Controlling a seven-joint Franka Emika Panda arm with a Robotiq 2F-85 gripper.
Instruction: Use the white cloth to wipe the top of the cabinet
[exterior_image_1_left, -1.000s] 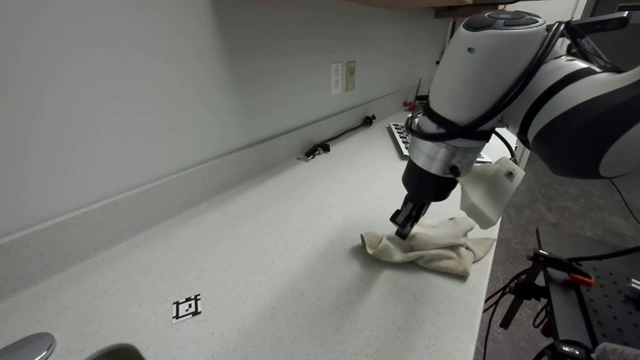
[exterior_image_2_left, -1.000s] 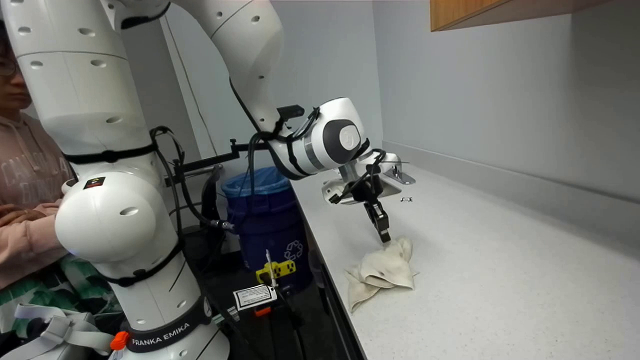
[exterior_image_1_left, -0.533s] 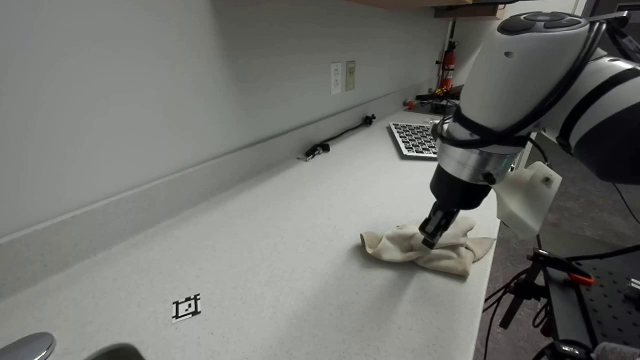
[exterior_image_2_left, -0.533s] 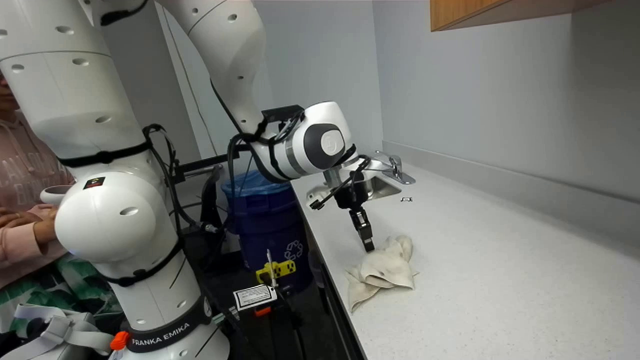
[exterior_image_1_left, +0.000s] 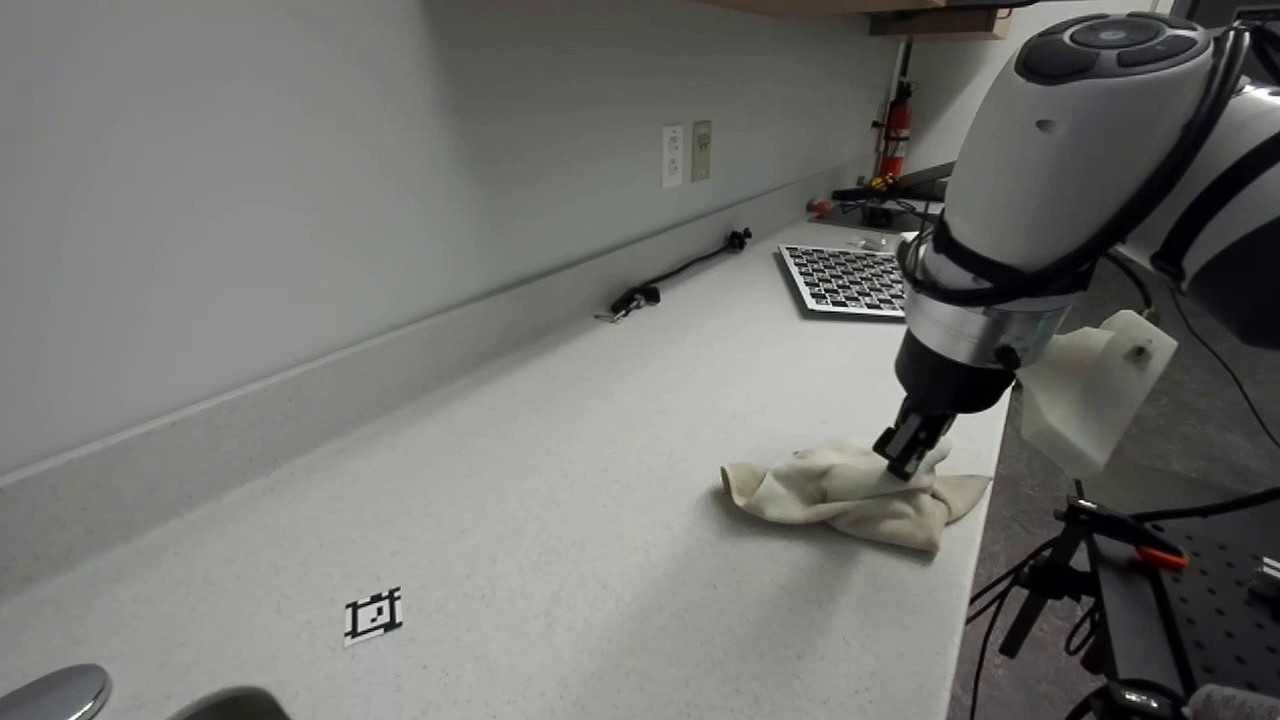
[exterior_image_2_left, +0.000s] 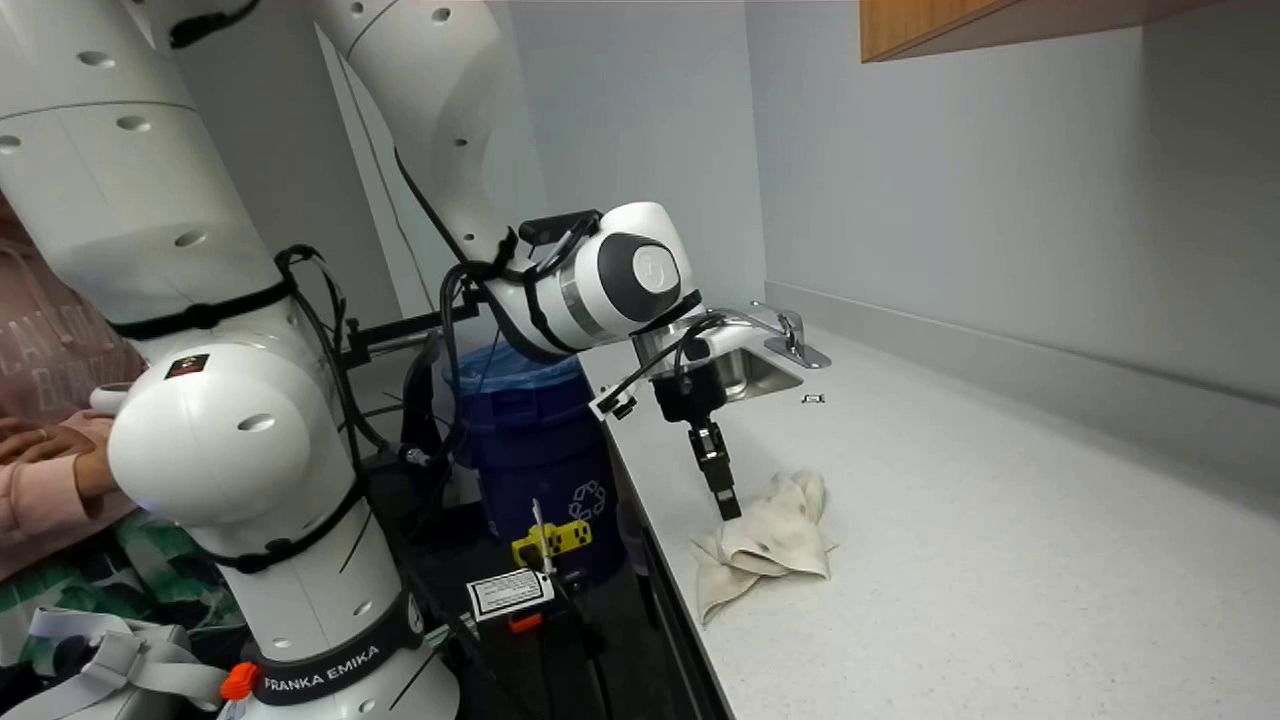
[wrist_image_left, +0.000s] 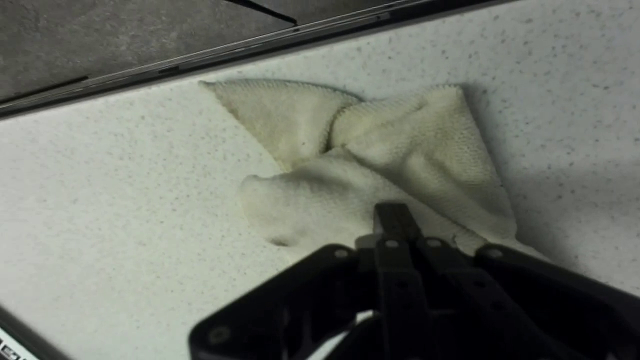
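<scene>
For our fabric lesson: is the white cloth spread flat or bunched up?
Bunched up: the white cloth shows overlapping folds in the wrist view and raised creases in both exterior views.

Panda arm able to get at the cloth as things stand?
Probably yes: the end effector is right at the cloth, nothing visible between them. It looks shut, though, so must open first.

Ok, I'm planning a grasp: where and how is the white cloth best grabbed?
I'd pinch the white cloth across its middle fold, from above: that ridge seems raised, while the corner nearest the countertop edge lies flatter. Open the tool first; it looks shut.
</scene>
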